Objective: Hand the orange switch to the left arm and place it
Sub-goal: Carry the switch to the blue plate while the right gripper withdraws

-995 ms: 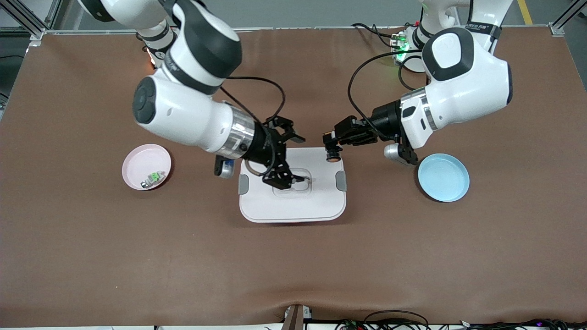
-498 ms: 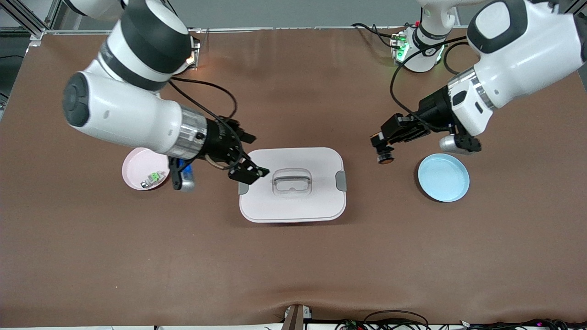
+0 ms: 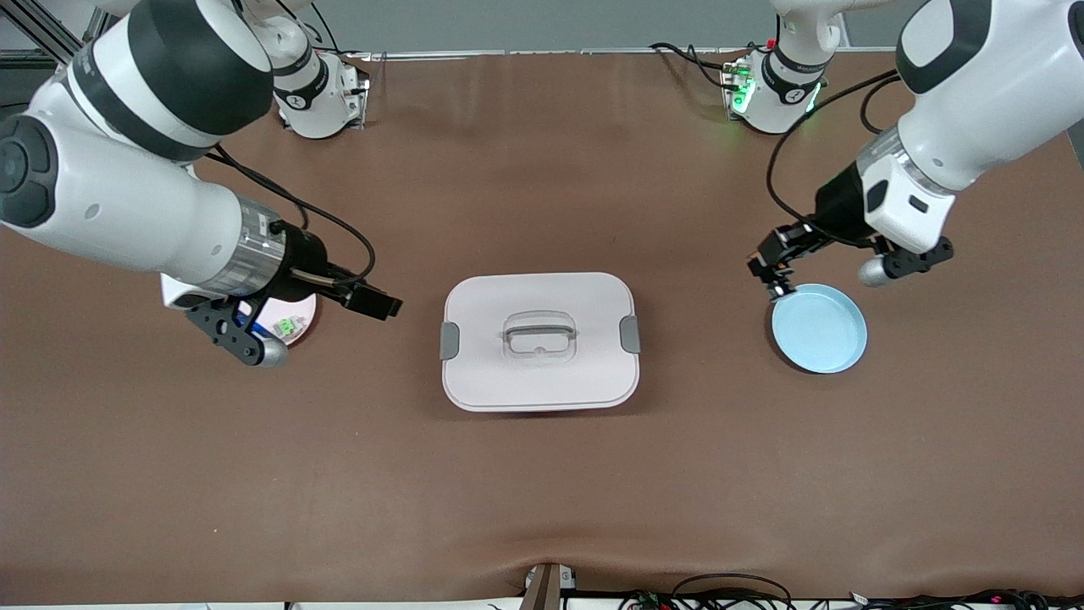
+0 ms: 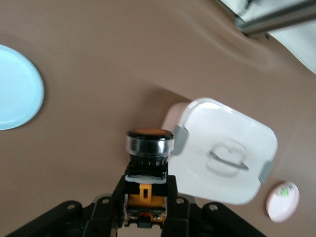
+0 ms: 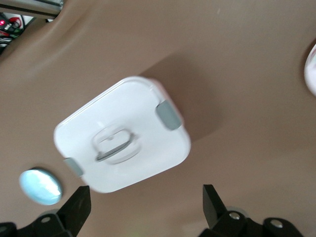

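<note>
While my left end effector (image 3: 772,273) hangs over the blue plate's (image 3: 826,335) rim at its ten o'clock edge, it stays clenched on the orange switch (image 4: 149,143). My right end effector (image 3: 373,302) is released, between the pink plate (image 3: 301,315) and the box (image 3: 539,340).

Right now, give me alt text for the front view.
The left gripper holds the orange switch over the rim of the blue plate. The right gripper, fingers open, hangs beside the pink plate; the white box sits between the plates.
</note>
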### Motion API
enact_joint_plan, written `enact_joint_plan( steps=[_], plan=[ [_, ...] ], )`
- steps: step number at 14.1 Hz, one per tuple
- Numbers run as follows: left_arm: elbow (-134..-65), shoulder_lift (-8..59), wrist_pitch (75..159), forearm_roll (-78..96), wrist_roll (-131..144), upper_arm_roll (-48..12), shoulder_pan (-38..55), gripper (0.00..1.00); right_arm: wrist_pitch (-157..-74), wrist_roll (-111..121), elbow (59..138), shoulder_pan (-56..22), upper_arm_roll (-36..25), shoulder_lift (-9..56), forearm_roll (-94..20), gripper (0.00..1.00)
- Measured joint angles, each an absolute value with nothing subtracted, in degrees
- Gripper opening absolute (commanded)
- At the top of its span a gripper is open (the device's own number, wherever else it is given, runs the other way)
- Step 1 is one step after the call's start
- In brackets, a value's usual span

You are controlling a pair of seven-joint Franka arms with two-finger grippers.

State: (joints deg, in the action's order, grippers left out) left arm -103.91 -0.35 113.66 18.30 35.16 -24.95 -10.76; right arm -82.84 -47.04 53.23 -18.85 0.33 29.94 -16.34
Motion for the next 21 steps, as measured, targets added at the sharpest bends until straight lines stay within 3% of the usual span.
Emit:
enact_joint_plan(
  steps=[5,10,14,21],
  plan=[
    [-104.15,0.52,113.38,13.86,44.86,-24.76,-15.68,0.0,-78.7,-24.21,53.23,-16.09,0.12,28.91,-9.37,1.0],
    [-104.36,2.76,113.36,10.62,56.45,-24.64,-18.82,0.0,-75.68,-3.61,53.25,-5.02,-0.1,28.78,-7.0,1.0],
    [-104.42,4.52,113.37,5.68,66.41,-24.65,-19.11,0.0,-75.13,4.62,53.36,0.48,-0.07,28.78,-3.42,1.0],
    [-104.57,10.38,113.56,-3.38,81.01,-24.71,-19.12,0.0,-73.62,6.82,55.39,3.33,-0.06,28.86,-0.29,1.0]
  ],
)
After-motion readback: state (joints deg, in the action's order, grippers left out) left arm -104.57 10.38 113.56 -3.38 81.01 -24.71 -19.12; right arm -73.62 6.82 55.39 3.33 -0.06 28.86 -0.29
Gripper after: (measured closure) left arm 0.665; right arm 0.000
